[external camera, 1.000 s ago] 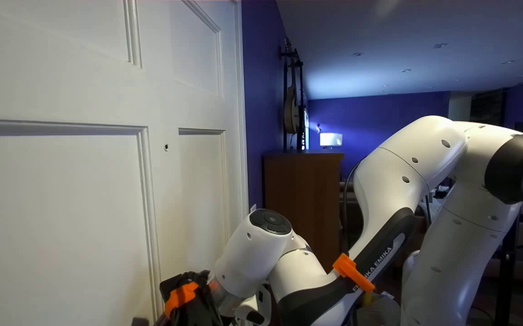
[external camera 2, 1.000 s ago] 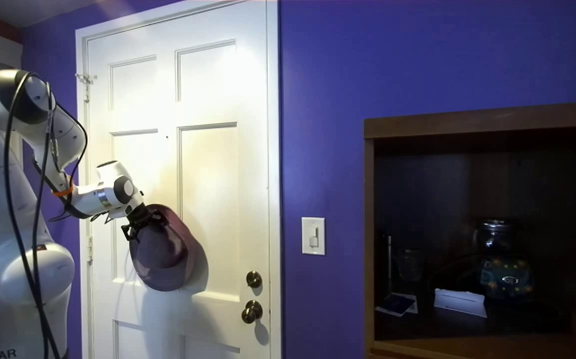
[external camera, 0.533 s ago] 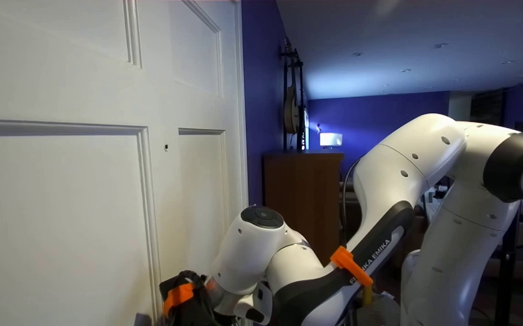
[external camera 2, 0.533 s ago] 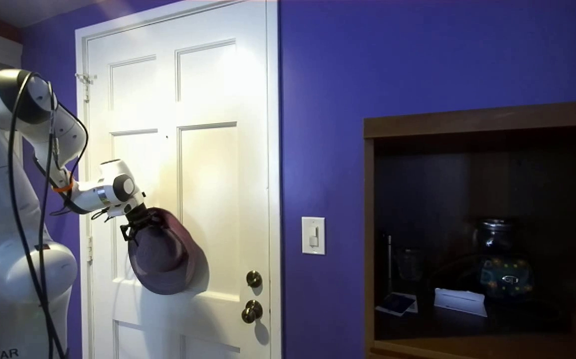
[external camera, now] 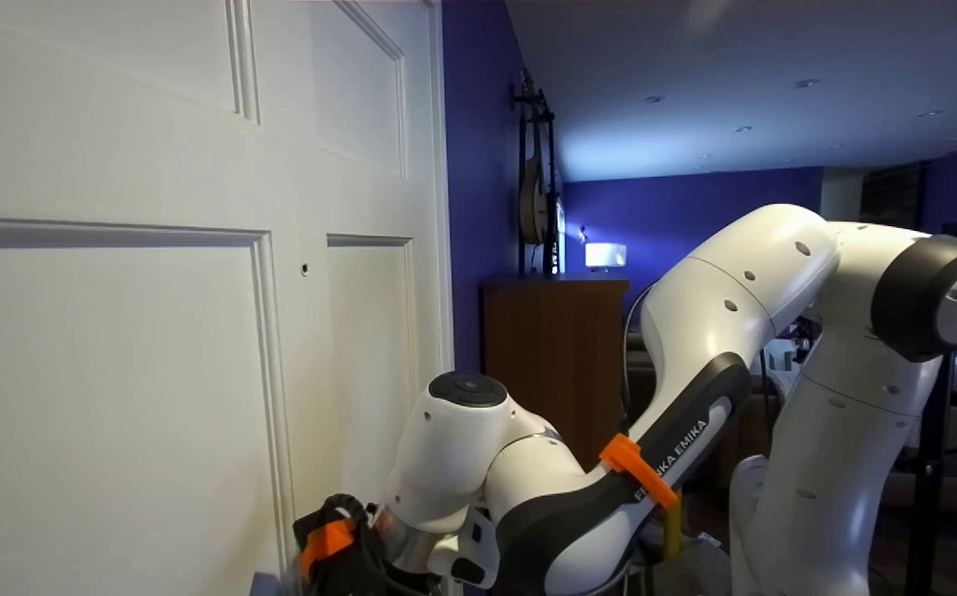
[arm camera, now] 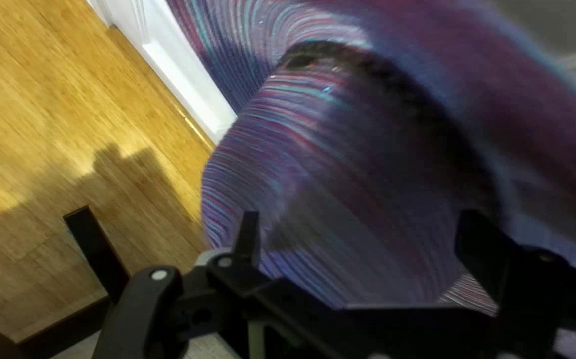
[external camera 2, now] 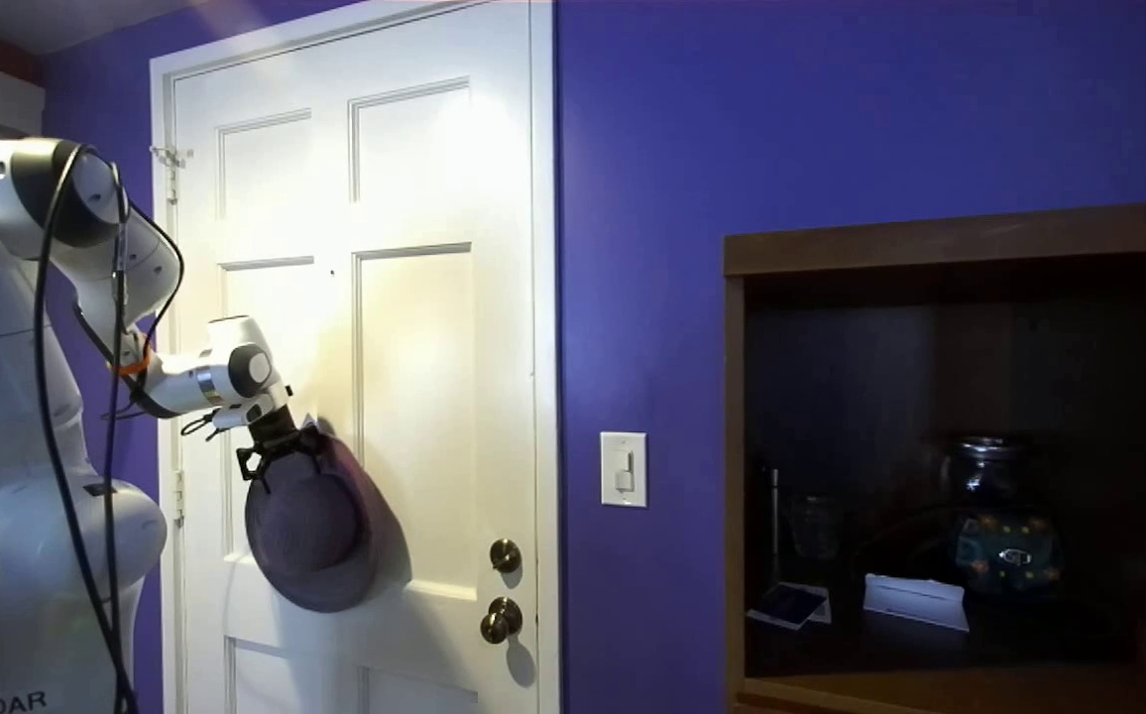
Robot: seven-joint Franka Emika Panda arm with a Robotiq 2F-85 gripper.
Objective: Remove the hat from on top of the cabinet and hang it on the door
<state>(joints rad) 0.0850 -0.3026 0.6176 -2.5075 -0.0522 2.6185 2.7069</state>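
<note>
Close to the white panelled door [external camera 2: 414,357], the round purple hat [external camera 2: 310,545] carries fine curving stripes; my hand [arm camera: 360,219] slants downward, its fingers [arm camera: 249,237] standing wide apart, gripping nothing.

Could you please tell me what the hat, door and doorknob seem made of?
Hat: perhaps straw or fabric braid, mostly matte; fine, curved, multicoloured rows show.
Door: white painted, perhaps satin, given its bright glare; paint hides whether it is wood.
Doorknob: likely polished, brass-coloured metal, judging by dark golden tone and sharp highlights.
</note>
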